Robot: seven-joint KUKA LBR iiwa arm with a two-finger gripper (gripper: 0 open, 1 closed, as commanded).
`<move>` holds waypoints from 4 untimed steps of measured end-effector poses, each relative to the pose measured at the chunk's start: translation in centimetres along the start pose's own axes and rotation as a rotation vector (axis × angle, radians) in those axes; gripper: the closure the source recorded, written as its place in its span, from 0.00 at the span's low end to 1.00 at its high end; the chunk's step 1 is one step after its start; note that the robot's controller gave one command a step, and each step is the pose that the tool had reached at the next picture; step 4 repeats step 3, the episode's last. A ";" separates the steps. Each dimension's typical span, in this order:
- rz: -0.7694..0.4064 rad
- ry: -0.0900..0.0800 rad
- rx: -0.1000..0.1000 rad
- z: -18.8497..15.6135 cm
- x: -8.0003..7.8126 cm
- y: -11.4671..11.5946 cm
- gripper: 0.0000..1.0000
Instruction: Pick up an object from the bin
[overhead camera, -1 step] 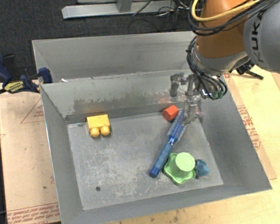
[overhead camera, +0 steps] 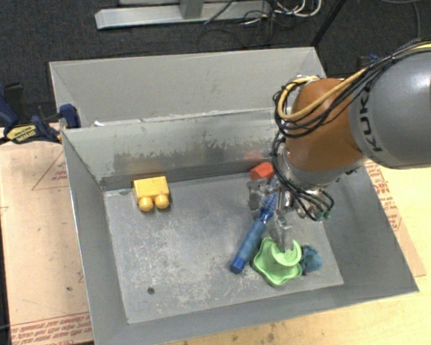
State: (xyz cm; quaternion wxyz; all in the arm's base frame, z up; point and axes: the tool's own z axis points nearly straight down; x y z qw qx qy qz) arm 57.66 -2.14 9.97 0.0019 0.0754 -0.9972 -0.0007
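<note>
My gripper [overhead camera: 275,227] hangs low in the bin's right half, under the orange wrist cover, and looks open. One thin finger [overhead camera: 285,239] comes down onto the top of a floppy green thing [overhead camera: 275,267] near the front right. A blue marker [overhead camera: 248,250] lies slantwise, its upper end running up beside the gripper and its lower end pointing to the front. A small teal thing [overhead camera: 310,260] touches the green thing's right side. A red-orange thing [overhead camera: 261,171] sits by the back wall, partly hidden by the arm.
A yellow block with two round knobs [overhead camera: 152,194] lies alone at the back left by the wall. The bin's left and front-left floor is bare metal. The arm and its cables cover the back part of the bin's right wall.
</note>
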 end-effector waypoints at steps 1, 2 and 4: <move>-0.602 -0.006 0.002 2.9 -2.2 -1.0 0.00; -0.601 -0.007 0.002 2.9 -2.2 -1.1 1.00; -0.572 -0.014 0.006 -13.6 -4.0 0.2 1.00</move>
